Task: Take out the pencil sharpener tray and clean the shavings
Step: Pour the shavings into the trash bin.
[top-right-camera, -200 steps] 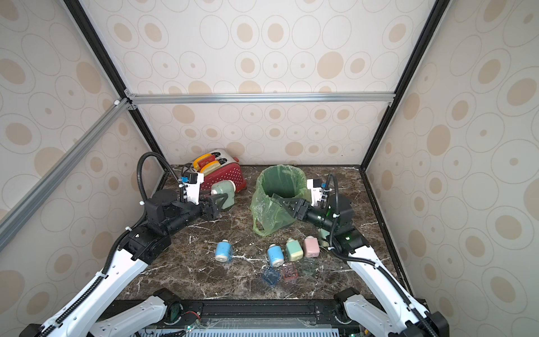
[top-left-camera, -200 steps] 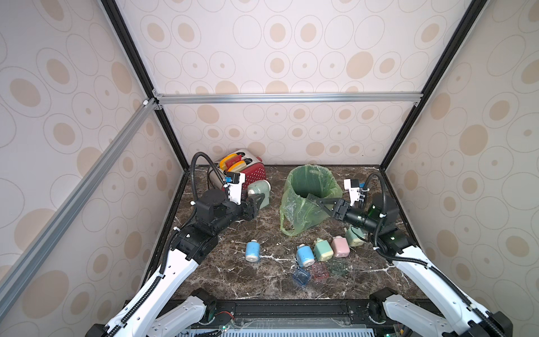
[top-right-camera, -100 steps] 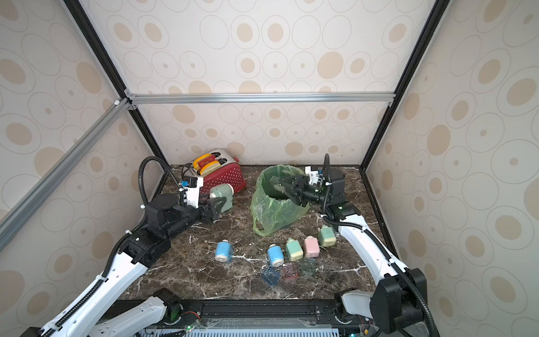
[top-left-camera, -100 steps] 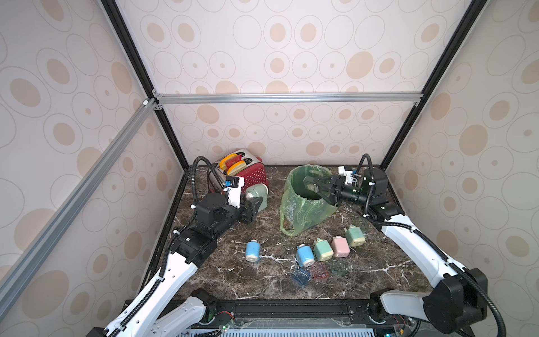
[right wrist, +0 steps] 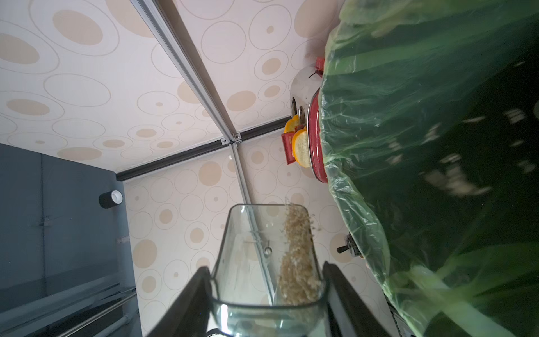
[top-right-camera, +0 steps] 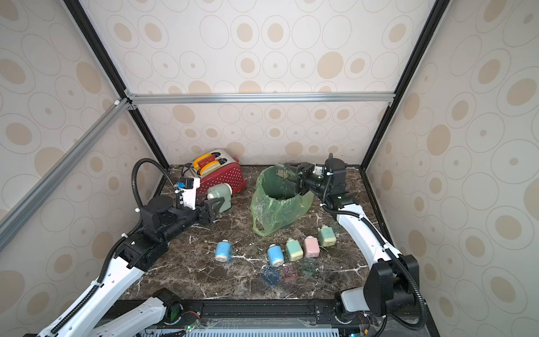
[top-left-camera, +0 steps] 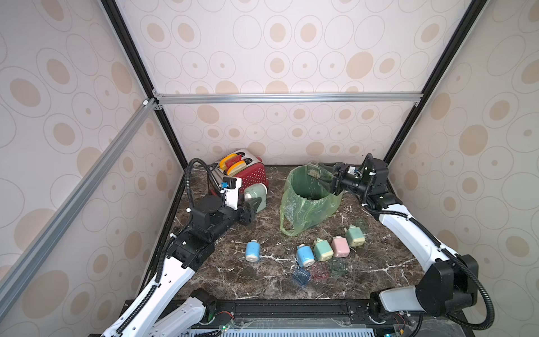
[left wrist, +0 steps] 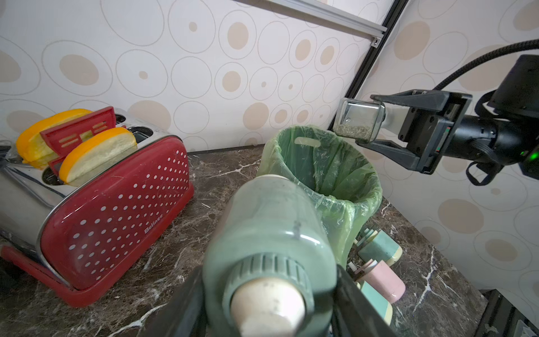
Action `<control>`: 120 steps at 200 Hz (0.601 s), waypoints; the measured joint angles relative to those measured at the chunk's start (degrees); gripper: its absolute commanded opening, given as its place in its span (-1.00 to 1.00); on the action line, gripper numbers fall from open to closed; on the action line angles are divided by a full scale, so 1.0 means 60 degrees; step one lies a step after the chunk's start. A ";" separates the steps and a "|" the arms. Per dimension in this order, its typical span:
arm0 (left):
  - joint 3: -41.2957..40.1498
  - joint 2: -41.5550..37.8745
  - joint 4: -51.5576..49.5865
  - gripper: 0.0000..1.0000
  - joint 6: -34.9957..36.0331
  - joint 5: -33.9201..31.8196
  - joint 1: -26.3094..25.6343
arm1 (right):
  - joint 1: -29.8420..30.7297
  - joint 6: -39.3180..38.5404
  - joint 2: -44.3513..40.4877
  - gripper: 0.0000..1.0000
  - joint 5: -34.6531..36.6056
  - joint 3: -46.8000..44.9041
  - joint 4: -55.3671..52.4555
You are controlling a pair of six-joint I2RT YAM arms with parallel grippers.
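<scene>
Dark marble desk (top-left-camera: pixel 262 280) lay under both arms, and the right claw (left wrist: pixel 369 121) was clamped on the clear tray (right wrist: pixel 253 256), tipped sideways just above the green-bagged bin (top-left-camera: pixel 309 201), apparently so the shavings (right wrist: pixel 296 262) would slide out, while the left claw (left wrist: pixel 268 291) gripped the sharpener (left wrist: pixel 271 221) between its jaws, likely to steady it.

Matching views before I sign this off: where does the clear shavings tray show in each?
Top view: shavings tray over the far side of the green bin bag.
Top view: same place, over the bag's far side.
Left wrist: in the right end effector, above the bag.
Right wrist: close up between the fingers, bag beside it.
Shared landmark: the red toaster.
</scene>
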 measured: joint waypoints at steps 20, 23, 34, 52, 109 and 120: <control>-0.0004 -0.0051 0.0022 -1.00 0.0000 0.0000 0.0000 | 0.0000 0.0215 -0.0091 -1.00 0.0255 -0.0379 0.0168; -0.0004 -0.0051 0.0029 -1.00 -0.0004 0.0004 0.0000 | 0.0000 0.0284 -0.0113 -1.00 0.0280 -0.0474 0.0189; -0.0015 -0.0051 0.0047 -1.00 -0.0004 0.0000 0.0000 | 0.0022 0.0510 -0.0168 -1.00 0.0353 -0.0863 0.0310; -0.0040 -0.0051 0.0066 -1.00 0.0000 0.0000 0.0004 | 0.0036 0.0667 -0.0149 -1.00 0.0379 -0.1009 0.0244; -0.0138 -0.0007 0.0098 -1.00 -0.0004 0.0011 0.0000 | 0.0047 0.1005 -0.0204 -1.00 0.0302 -0.0984 0.0922; -0.0157 -0.0007 0.0106 -1.00 -0.0004 0.0007 0.0000 | 0.0047 0.0918 -0.0204 -1.00 0.0310 -0.0871 0.0820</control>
